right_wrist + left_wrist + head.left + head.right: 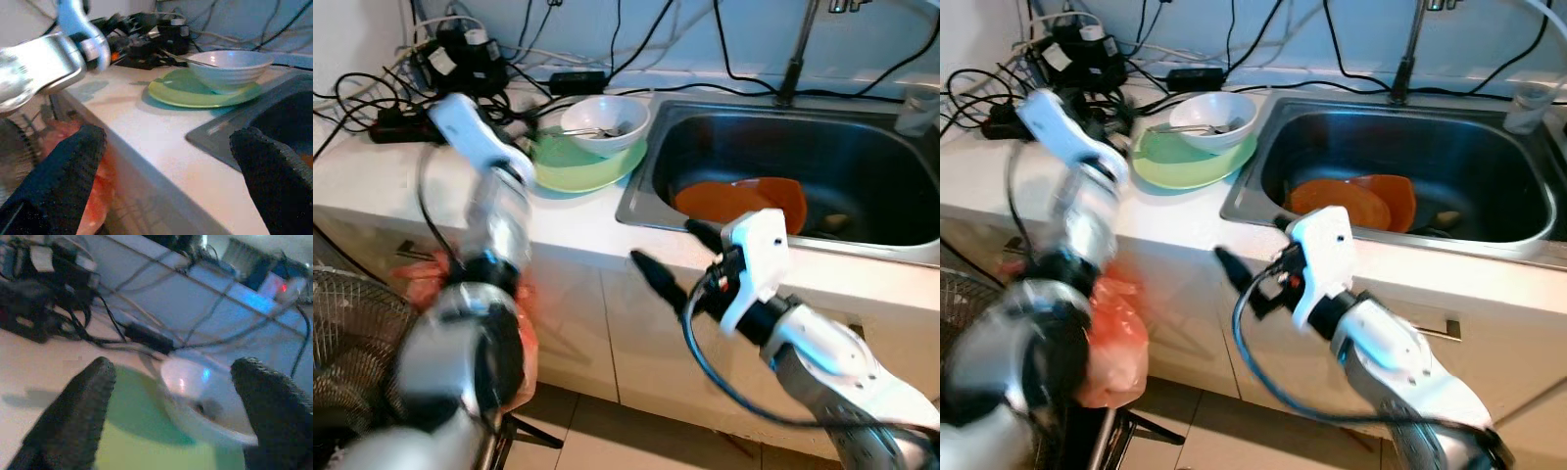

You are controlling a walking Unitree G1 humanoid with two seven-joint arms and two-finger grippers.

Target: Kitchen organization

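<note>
Left tool point(173, 406) spread wide and released, reaching over the white desk point(372, 171) right at the green plate point(582, 166). White bowl point(604, 122) sitting on that plate, a utensil resting inside it, both just beside the sink point(651, 162). Two orange plates point(744, 201) lying down in the steel basin, overlapping. Right tool point(671, 257) released too, fingers point(73, 166) parted with nothing between them, hanging near the desk edge, higher than the sink's front rim. Tangle of black cables and a power strip point(455, 59) crowding the back of the desk near the wall. Faucet point(795, 59) rising behind the basin. Orange plastic bag point(1111, 348) hanging low by the cabinet front, wire fan guard point(352, 333) at the far left.
</note>
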